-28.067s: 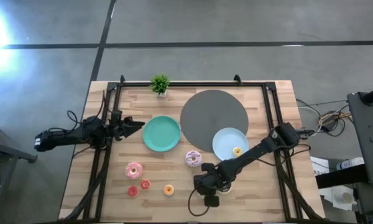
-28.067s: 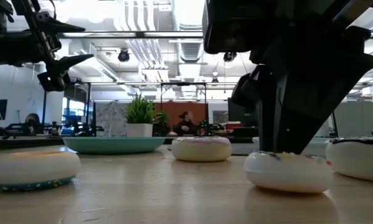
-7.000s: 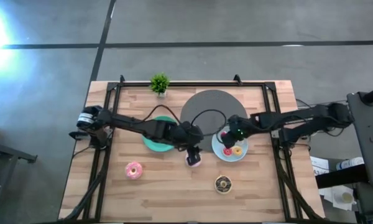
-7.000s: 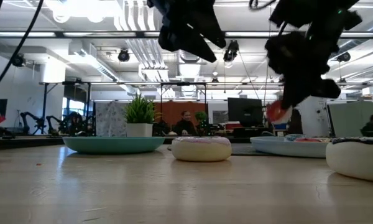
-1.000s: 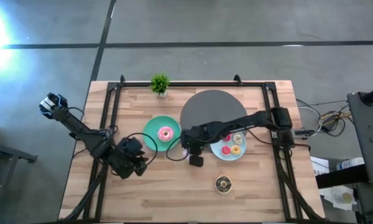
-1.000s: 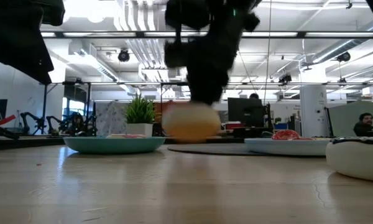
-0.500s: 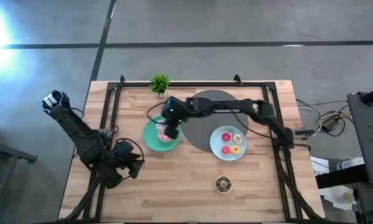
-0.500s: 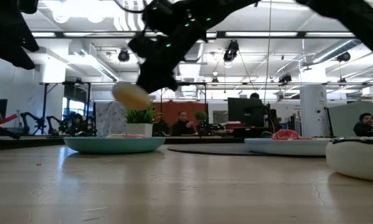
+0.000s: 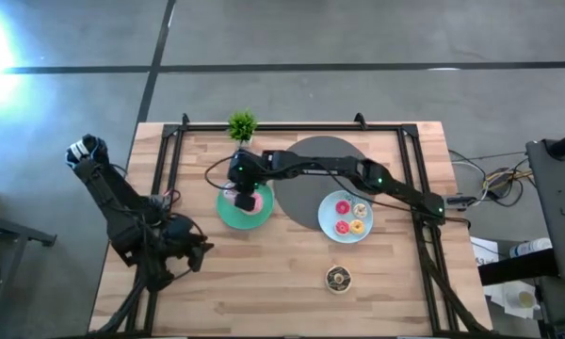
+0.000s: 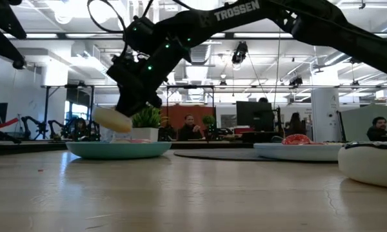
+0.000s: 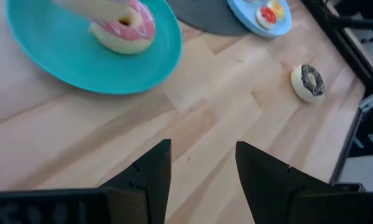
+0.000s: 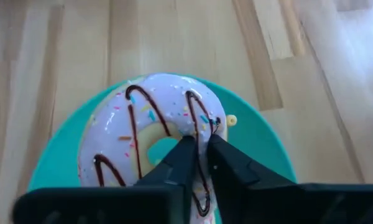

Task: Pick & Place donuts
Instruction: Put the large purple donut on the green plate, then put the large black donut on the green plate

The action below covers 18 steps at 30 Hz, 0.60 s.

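On the wooden table (image 9: 264,273), the left gripper (image 11: 199,168) hangs above the near left part, fingers spread, holding nothing. The teal plate (image 9: 228,213) carries a pink donut (image 11: 125,28). Above it the right gripper (image 12: 198,163) pinches the rim of the lilac-frosted donut (image 12: 146,140). Farther right, the pale blue plate (image 9: 331,209) holds tiny donuts (image 9: 342,226); the chocolate donut (image 9: 337,278) lies apart.

Pale, matt wood-grain table (image 12: 174,37); glossy lilac-frosted donut (image 12: 150,134); smooth teal plate (image 11: 62,62)
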Tool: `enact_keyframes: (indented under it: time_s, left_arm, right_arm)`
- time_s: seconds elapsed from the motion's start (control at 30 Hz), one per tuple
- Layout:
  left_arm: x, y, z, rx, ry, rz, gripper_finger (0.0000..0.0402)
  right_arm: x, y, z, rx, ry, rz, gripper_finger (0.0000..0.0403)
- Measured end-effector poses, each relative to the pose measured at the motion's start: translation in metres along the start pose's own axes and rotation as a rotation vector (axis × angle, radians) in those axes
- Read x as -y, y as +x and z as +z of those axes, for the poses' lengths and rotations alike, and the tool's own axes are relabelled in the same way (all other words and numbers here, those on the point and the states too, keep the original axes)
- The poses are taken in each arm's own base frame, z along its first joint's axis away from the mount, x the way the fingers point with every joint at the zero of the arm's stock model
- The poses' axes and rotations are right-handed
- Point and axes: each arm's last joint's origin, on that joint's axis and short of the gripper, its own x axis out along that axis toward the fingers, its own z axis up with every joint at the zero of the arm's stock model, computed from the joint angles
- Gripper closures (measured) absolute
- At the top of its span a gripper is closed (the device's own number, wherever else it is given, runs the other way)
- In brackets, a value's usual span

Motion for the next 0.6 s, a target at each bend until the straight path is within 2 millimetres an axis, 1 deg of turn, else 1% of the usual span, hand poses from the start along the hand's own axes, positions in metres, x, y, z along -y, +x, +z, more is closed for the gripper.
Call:
enact_keyframes:
  time_s: [0.17,0.33,0.5,0.6]
  left_arm:
    - [-0.006,-0.006,0.003,0.028,0.016,0.047,0.0248]
    - [-0.009,-0.007,0.005,0.035,0.026,0.063,0.0248]
    - [-0.010,-0.007,0.005,0.036,0.030,0.067,0.0248]
    - [-0.010,-0.007,0.005,0.036,0.030,0.067,0.0248]
  right_arm:
    - [0.003,0.001,-0.003,-0.022,0.004,-0.053,0.0288]
    - [0.004,-0.003,0.002,0.013,0.003,-0.057,0.0224]
    - [0.001,-0.005,-0.003,-0.051,0.003,-0.019,0.0190]
    - [-0.004,-0.016,-0.005,-0.107,-0.009,0.010,0.0183]
